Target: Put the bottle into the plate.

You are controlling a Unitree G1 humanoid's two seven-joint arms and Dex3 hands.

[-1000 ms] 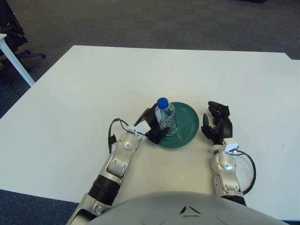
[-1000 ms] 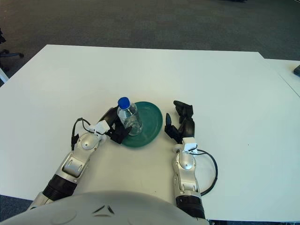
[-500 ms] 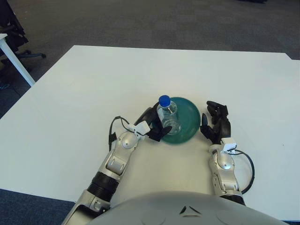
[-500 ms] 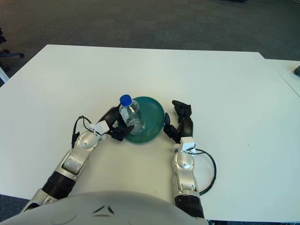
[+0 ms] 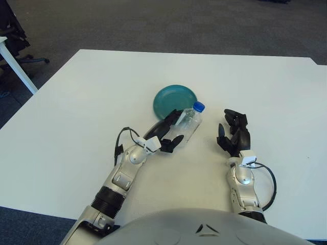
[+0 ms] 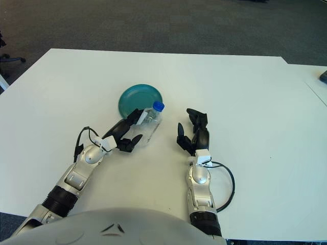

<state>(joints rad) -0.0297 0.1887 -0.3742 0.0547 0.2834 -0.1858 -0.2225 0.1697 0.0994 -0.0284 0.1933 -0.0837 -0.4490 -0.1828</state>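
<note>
1. Currently not done: the water bottle [image 5: 188, 125] lies tilted on the tabletop [image 5: 76, 117], blue cap toward the teal plate [image 5: 175, 99], just near of it, not in it.
2. Left hand [image 5: 166, 133] is beside the bottle, fingers spread, no clamp.
3. Right hand [image 5: 234, 135] is idle to the bottle's right, fingers loosely open.
4. Left to do: regrasp, lift, set in plate.

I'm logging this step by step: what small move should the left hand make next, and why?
Probably close the left hand on the bottle and lift it. The bottle lies tipped on the table, blue cap beside the green plate, not in it.
</note>
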